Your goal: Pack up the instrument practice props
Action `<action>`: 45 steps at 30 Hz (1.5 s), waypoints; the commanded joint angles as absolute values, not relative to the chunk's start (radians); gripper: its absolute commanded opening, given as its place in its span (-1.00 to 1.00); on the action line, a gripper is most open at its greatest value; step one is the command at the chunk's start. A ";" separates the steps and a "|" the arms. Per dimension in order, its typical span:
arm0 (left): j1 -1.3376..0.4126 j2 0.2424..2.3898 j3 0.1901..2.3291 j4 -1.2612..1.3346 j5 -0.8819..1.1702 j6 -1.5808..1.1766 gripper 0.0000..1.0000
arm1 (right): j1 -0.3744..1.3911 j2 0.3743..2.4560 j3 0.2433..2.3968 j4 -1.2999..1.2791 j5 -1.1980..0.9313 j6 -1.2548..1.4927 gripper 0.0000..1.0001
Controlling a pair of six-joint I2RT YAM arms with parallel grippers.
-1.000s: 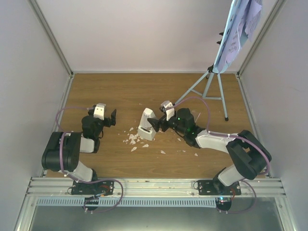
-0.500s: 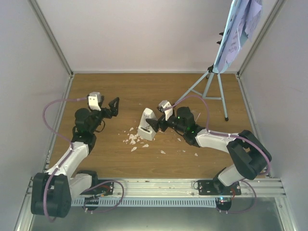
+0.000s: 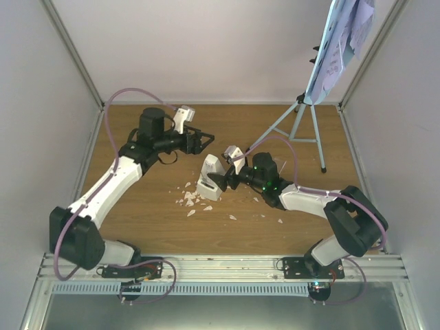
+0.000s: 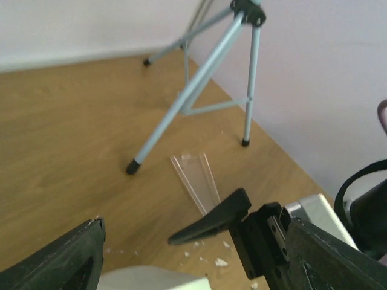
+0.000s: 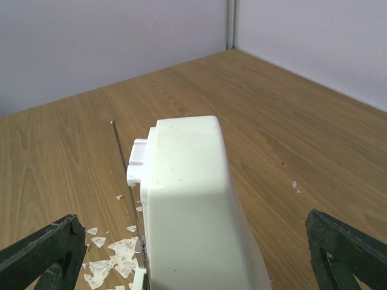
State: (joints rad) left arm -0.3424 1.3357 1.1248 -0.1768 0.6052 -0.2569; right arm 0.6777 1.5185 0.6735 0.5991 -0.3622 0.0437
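The small white metronome (image 3: pixel 210 177) stands on the wood floor with its thin pendulum rod (image 5: pixel 124 163) exposed. In the right wrist view the metronome (image 5: pixel 187 205) fills the middle. My right gripper (image 3: pixel 221 180) is open, its jaws wide on either side of the metronome and not touching it. The clear tapered cover (image 4: pixel 196 181) lies flat on the floor near a foot of the stand. The pale-blue music stand (image 3: pixel 297 124) stands at the back right with sheet music (image 3: pixel 338 48) on its tray. My left gripper (image 3: pixel 203 141) is open and empty, just behind the metronome.
Small white crumbs (image 3: pixel 189 201) lie scattered in front of the metronome, and they also show in the right wrist view (image 5: pixel 115 260). White walls close the floor on the left, back and right. The tripod legs (image 4: pixel 193 90) spread across the back right corner.
My left arm has swung from the left front to the back middle, bringing its open gripper beside the metronome. My right gripper has stayed at the metronome.
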 commanded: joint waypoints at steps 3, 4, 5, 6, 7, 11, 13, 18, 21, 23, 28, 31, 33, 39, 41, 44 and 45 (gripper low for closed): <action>-0.385 1.416 1.145 -0.299 0.679 -0.205 0.59 | 0.670 1.519 0.685 0.616 -0.365 0.003 0.99; -0.386 1.422 1.131 -0.270 0.695 -0.215 0.57 | 0.670 1.519 0.679 0.622 -0.365 0.004 0.99; -0.386 1.431 1.121 -0.249 0.707 -0.220 0.55 | 0.670 1.518 0.674 0.628 -0.364 0.004 0.99; -0.387 1.443 1.118 -0.237 0.714 -0.221 0.53 | 0.670 1.517 0.671 0.630 -0.361 0.004 0.99; -0.387 1.455 1.118 -0.233 0.724 -0.216 0.46 | 0.670 1.518 0.670 0.630 -0.357 0.005 0.99; -0.387 1.495 1.129 -0.242 0.764 -0.153 0.20 | 0.670 1.519 0.661 0.638 -0.337 0.004 0.99; -0.387 1.498 1.119 -0.244 0.768 -0.144 0.16 | 0.670 1.522 0.653 0.647 -0.324 0.004 0.99; -0.387 1.479 1.117 -0.279 0.748 -0.101 0.16 | 0.669 1.517 0.633 0.662 -0.307 0.004 0.94; -0.387 1.484 1.118 -0.311 0.720 -0.082 0.15 | 0.669 1.523 0.631 0.665 -0.299 0.003 0.93; -0.386 1.494 1.118 -0.323 0.719 -0.076 0.07 | 0.669 1.520 0.631 0.665 -0.304 0.004 0.98; -0.387 1.505 1.122 -0.332 0.741 -0.077 0.03 | 0.670 1.514 0.621 0.677 -0.302 0.004 0.99; -0.386 1.499 1.117 -0.326 0.746 -0.075 0.02 | 0.669 1.522 0.625 0.698 -0.307 0.004 0.99; -0.386 1.501 1.118 -0.329 0.744 -0.075 0.02 | 0.669 1.528 0.643 0.706 -0.315 -0.023 0.99; -0.387 1.505 1.121 -0.330 0.764 -0.077 -0.04 | 0.670 1.548 0.665 0.743 -0.396 -0.061 0.99; -0.387 1.502 1.121 -0.332 0.759 -0.074 -0.04 | 0.670 1.551 0.665 0.749 -0.412 -0.072 0.99; -0.387 1.503 1.121 -0.334 0.756 -0.074 -0.07 | 0.670 1.552 0.645 0.791 -0.429 -0.087 0.99; -0.386 1.503 1.121 -0.334 0.757 -0.074 -0.09 | 0.670 1.553 0.645 0.795 -0.434 -0.092 0.99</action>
